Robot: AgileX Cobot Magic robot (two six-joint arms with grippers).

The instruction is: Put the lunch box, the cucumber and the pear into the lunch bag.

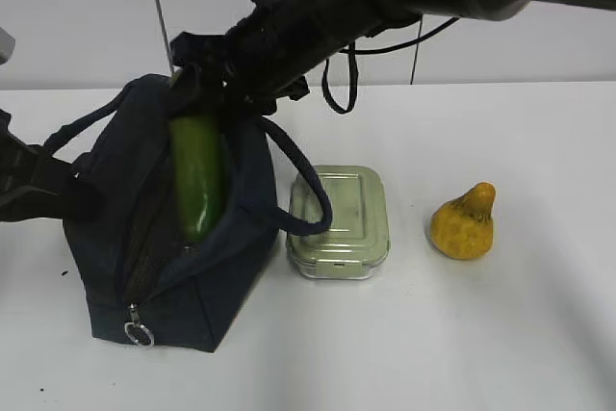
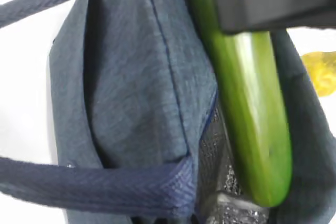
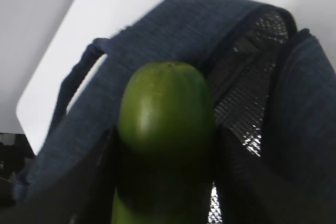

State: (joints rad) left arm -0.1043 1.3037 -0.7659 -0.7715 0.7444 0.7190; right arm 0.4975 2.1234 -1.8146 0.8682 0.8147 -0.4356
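Right gripper clamped on cucumber, its lower end inside the open bag.
Left gripper at bag's left side, jaws shut. Bag handle droops onto box beside it; pear on table, well apart to the right.

One lunch bag with two loop handles, one cucumber, one lunch box, one pear, all on one table.
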